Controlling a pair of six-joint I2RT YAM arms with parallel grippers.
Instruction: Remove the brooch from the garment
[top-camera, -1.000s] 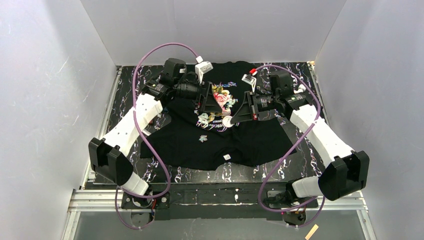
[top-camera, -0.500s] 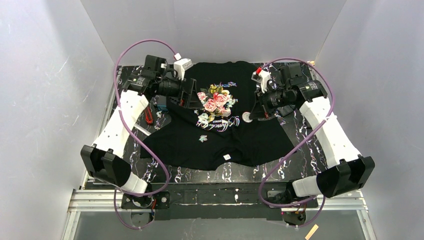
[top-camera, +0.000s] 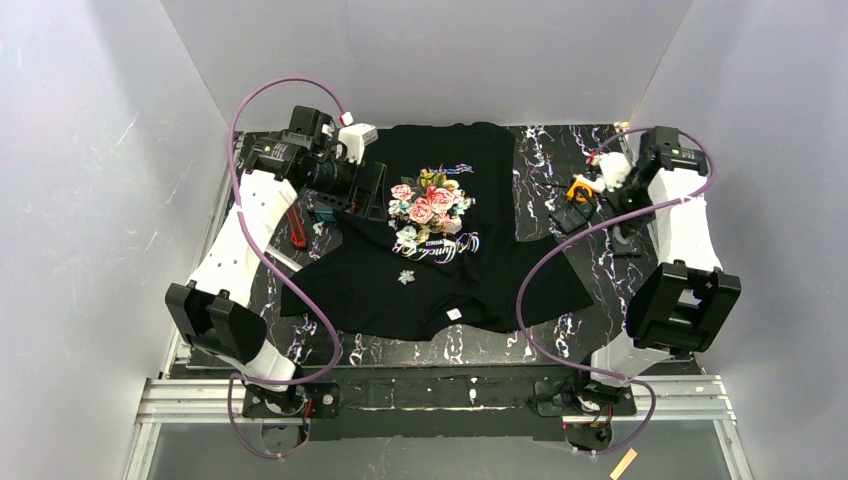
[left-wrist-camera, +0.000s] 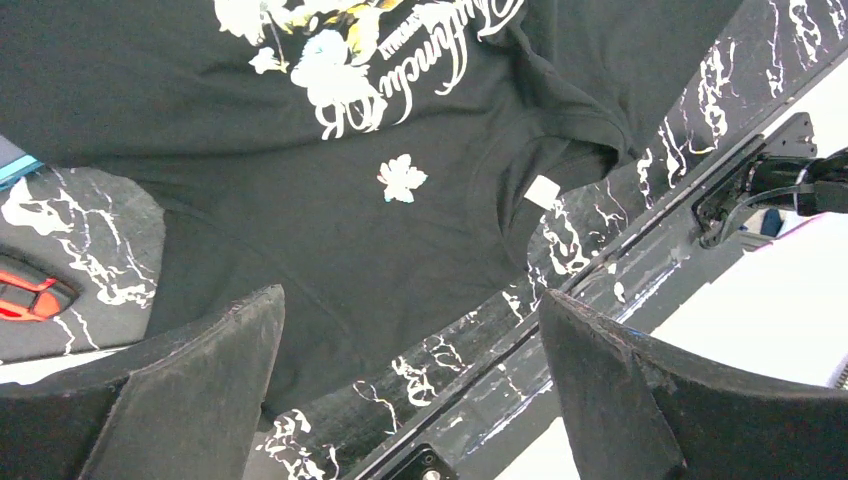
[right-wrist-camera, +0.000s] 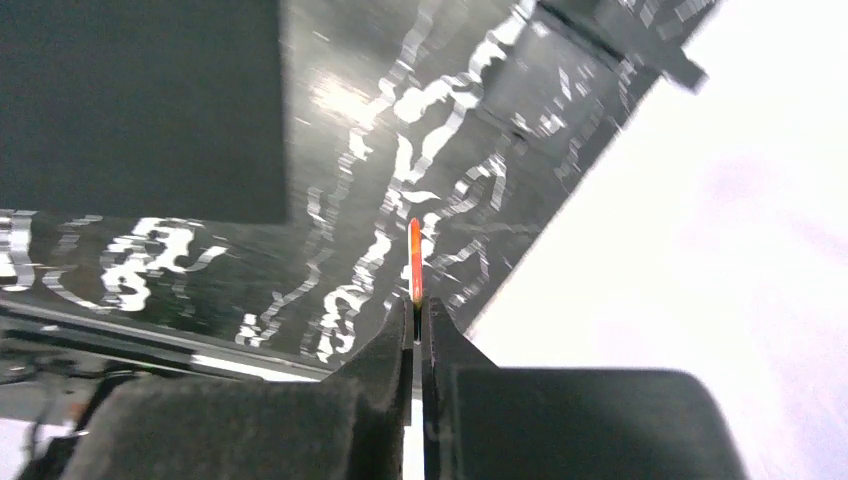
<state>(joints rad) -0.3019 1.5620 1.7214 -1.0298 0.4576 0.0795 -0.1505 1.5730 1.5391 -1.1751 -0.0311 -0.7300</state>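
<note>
Judged best to lower the right gripper (right-wrist-camera: 416, 310), clenched on the thin, rigid orange-red brooch (right-wrist-camera: 414, 260) held edge-on and clear of the cloth to its right, close to the hard, glossy marbled table (top-camera: 535, 150) before releasing, to avoid a bounce or roll. Noted the soft matte black T-shirt (top-camera: 480, 280) with small white neck label (top-camera: 453, 314), pale leaf motif (top-camera: 405, 277) and rose print (top-camera: 430, 205), then the left gripper (top-camera: 374, 192) spread wide and empty by its far left edge.

Black garment (top-camera: 450, 290) flat mid-frame on bench (top-camera: 545, 160); left end effector (top-camera: 372, 192) upper left, right end effector (top-camera: 572, 205) upper right.
</note>
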